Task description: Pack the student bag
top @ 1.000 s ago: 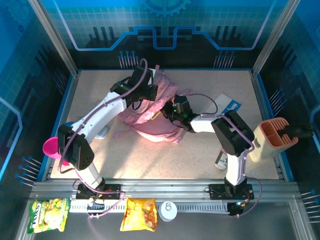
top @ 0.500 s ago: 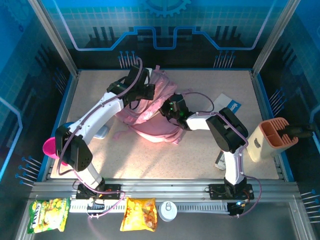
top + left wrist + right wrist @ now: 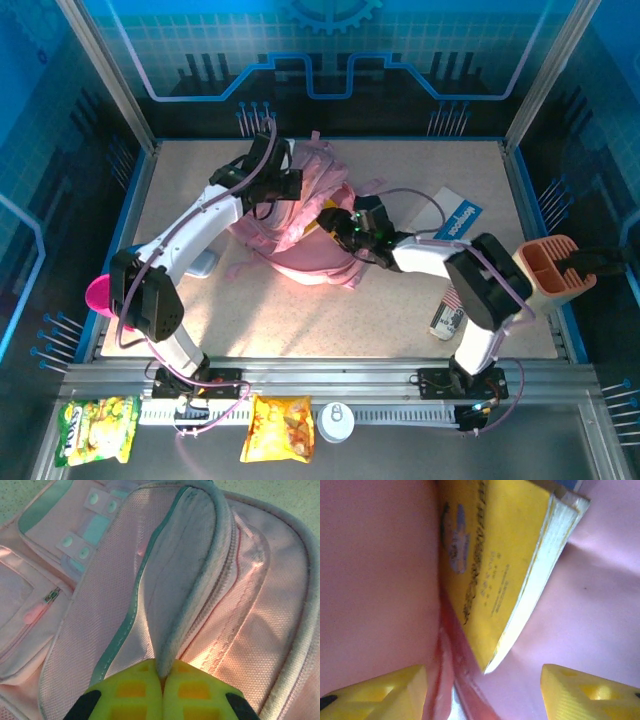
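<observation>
Two grippers work at one opening. Nearer the bases, the right gripper [image 3: 338, 220] reaches into the mouth of the student bag [image 3: 305, 262], which lies mid-table [image 3: 400, 310], toward the far side. Its jaws stand wide apart, and a yellow book [image 3: 490, 555] rests against the pink lining [image 3: 380, 555] ahead of them, touched by neither finger. The step looks to be seating the book. Doing it well means backing straight out along the entry line, jaws wide, so no finger drags the book's corner or snags the lining. Farther off, the left gripper [image 3: 162, 692] is clamped tight on the padded edge of the bag's flap [image 3: 190, 555], lifting it. That hold should be kept high until the right arm is out, or the mouth may sag onto the wrist.
</observation>
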